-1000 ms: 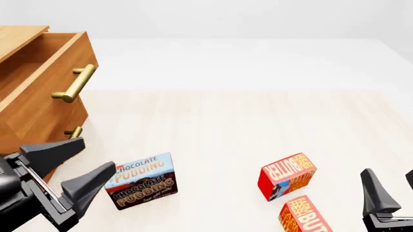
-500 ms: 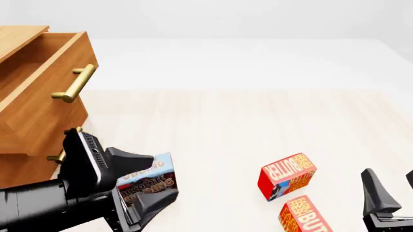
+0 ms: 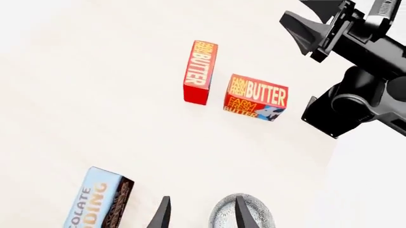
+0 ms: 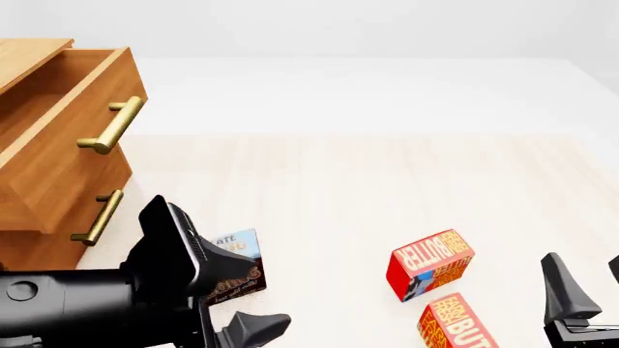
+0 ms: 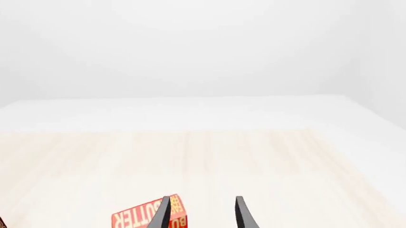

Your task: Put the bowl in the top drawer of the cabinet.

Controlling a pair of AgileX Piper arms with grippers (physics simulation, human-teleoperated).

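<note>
Only a slice of the bowl (image 3: 261, 217), grey lace-patterned, shows at the edge of the left wrist view. My left gripper (image 3: 201, 216) is open, and one finger (image 3: 242, 213) overlaps the bowl's near side. The front view does not show the bowl. There the cabinet (image 4: 25, 58) stands at the far left, its top drawer (image 4: 58, 145) pulled out, brass handle (image 4: 111, 125) facing the table. My left arm (image 4: 145, 290) reaches low toward the near edge. My right gripper (image 4: 588, 286) hangs open at the near right, holding nothing.
A chocolate pudding box (image 4: 237, 264) lies just behind the left arm. Two red butter boxes (image 4: 428, 262) (image 4: 454, 326) lie near the right gripper. The lower drawer's handle (image 4: 97, 217) shows below the open drawer. The right arm (image 3: 355, 95) crosses the left wrist view.
My left arm has swung away from the cabinet, turning down and toward the near edge in front of the pudding box. The lower drawer handle is uncovered. The right arm has not moved.
</note>
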